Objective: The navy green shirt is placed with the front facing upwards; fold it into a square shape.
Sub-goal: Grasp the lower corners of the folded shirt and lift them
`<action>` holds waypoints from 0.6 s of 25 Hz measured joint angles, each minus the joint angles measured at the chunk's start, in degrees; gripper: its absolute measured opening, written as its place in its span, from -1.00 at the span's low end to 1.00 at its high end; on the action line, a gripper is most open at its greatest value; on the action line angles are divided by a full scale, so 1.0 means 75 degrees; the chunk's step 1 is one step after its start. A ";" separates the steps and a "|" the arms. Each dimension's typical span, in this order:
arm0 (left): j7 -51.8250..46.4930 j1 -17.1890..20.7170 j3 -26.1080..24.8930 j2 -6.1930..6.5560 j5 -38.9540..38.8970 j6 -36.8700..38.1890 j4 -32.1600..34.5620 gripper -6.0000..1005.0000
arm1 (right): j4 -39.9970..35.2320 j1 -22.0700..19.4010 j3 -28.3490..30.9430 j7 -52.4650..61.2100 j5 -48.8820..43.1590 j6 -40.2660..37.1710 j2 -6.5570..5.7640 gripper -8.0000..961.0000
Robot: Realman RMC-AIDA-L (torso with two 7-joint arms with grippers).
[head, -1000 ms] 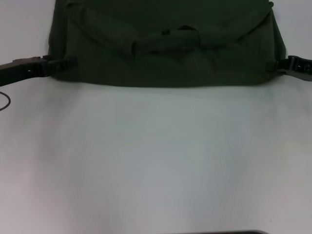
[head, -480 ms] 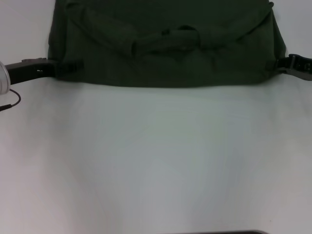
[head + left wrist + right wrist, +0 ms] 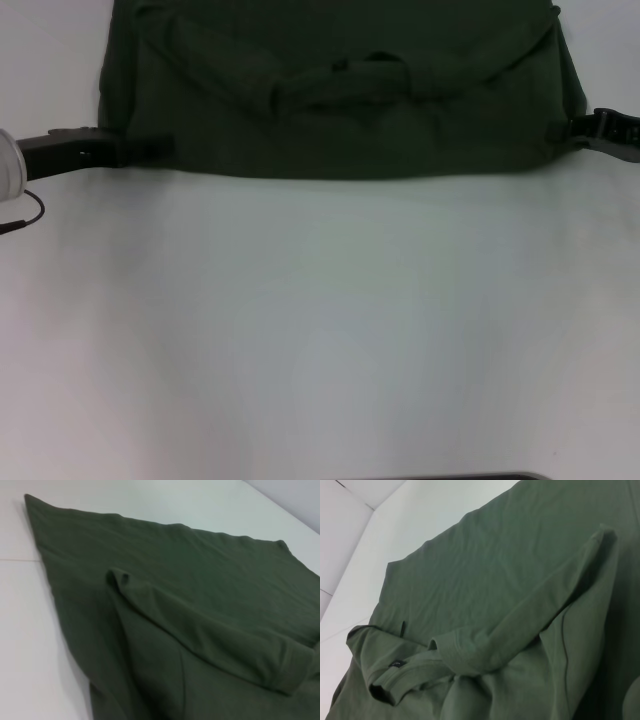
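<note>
Shirt partly folded, a gripper at each near corner

The navy green shirt (image 3: 340,90) lies at the far side of the white tabletop (image 3: 320,330), both sleeves folded in across its middle. The left gripper (image 3: 150,148) sits on the shirt's near left corner and the right gripper (image 3: 565,133) touches its near right corner; whether either pair of fingers grips the cloth, I cannot tell.
</note>
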 joint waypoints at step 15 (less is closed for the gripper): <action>0.0001 -0.0034 0.0421 -0.0023 0.0001 0.0047 0.0037 0.76 | 0.0000 0.0016 0.0083 0.0000 -0.0001 0.0030 -0.0005 -0.88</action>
